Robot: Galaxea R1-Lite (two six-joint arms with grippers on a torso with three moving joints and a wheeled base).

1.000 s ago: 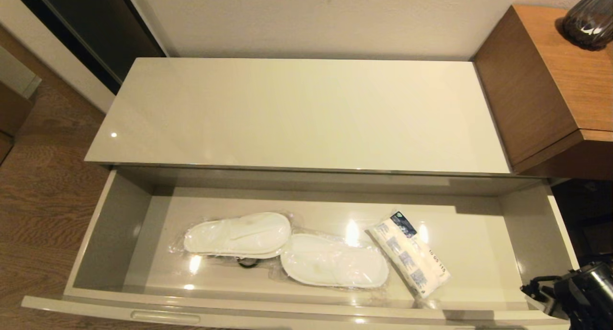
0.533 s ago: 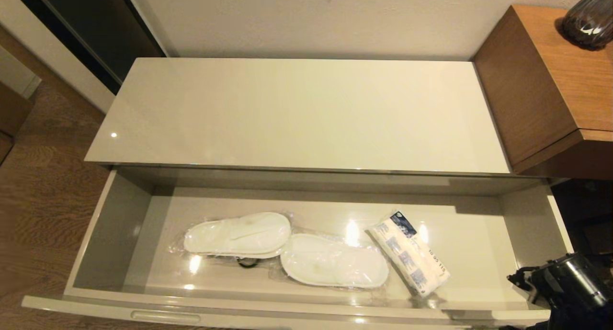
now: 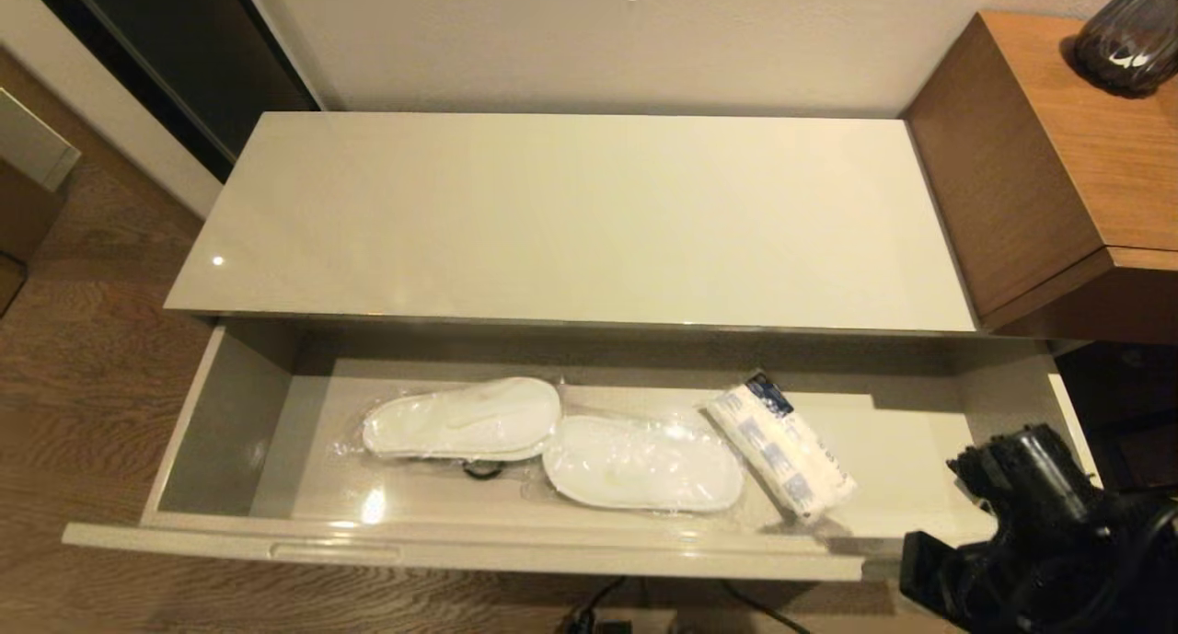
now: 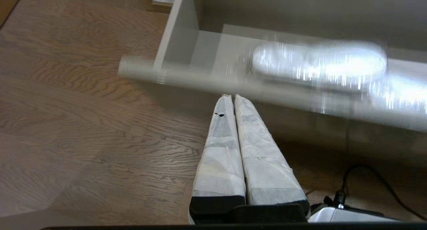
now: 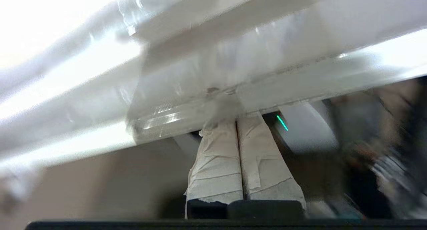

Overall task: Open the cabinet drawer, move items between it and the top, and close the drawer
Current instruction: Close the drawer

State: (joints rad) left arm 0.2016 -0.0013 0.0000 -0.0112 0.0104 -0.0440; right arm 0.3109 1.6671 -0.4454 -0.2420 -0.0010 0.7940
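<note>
Closing step judged in hand: cabinet drawer (image 3: 248, 422) partly out, slippers (image 3: 552, 445) and tissue pack (image 3: 782, 445) lying inside, top (image 3: 571, 215) bare; right gripper (image 5: 233, 118) pressed against drawer front near its right end, fingers (image 5: 217, 163) closed together, empty; left gripper (image 4: 232, 96) low over wooden floor (image 3: 83, 376), just short of front, fingers likewise closed, empty. Next: even push straight in; one-ended push risks skewing wide drawer. Nearby: brown unit (image 3: 1058, 165), dark vase (image 3: 1127, 31), floor cable (image 4: 363, 176); none in drawer's path.
</note>
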